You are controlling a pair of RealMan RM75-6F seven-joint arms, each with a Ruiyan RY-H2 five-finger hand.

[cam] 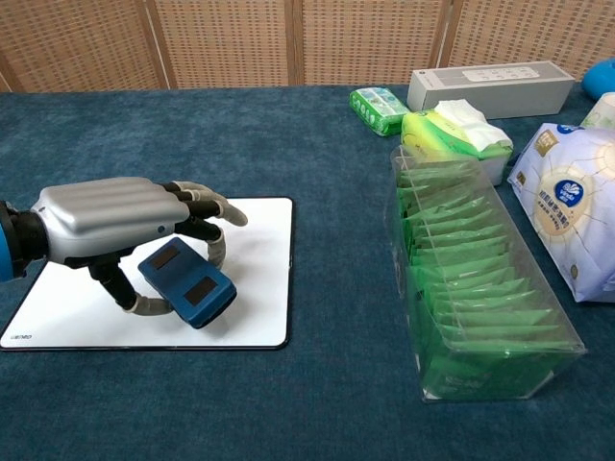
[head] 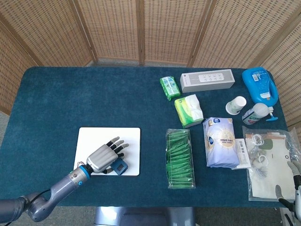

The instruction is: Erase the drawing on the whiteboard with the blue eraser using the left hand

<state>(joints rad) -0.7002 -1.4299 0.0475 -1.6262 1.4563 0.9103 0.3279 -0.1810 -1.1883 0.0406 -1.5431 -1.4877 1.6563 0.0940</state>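
**Left hand holds the blue eraser at the near edge of the whiteboard**

We see the left hand (cam: 110,226) lying palm-down over the whiteboard (cam: 255,250), its fingers (cam: 207,206) curved around the blue eraser (cam: 187,283) from above while the thumb comes in from underneath on the near side. The eraser sits pinched between them, tilted, and its lower end is at the board's near edge, towards the board's right corner. In the head view the left hand (head: 104,157) covers most of the blue eraser (head: 121,167), and only a small blue corner shows beside the fingertips, at the bottom right of the whiteboard (head: 94,139). The board's visible surface looks plain white in both views; we cannot make out any drawing on it.

The whiteboard lies flat on the dark blue table (head: 70,99), at its near left part. Well apart from it, to the right, stands a clear box of green packets (head: 179,157), and beside that a white and blue bag (head: 220,141). Further back we see a green tissue pack (head: 188,110), a smaller green pack (head: 169,88), a long white box (head: 207,80), a blue jug (head: 259,84), a paper cup (head: 236,105) and a pump bottle (head: 255,113) standing upright.

Of the right hand (head: 295,188) only a few fingertips show at the lower right corner of the head view, over a clear plastic bag (head: 268,165); we cannot tell whether it is spread or curled.
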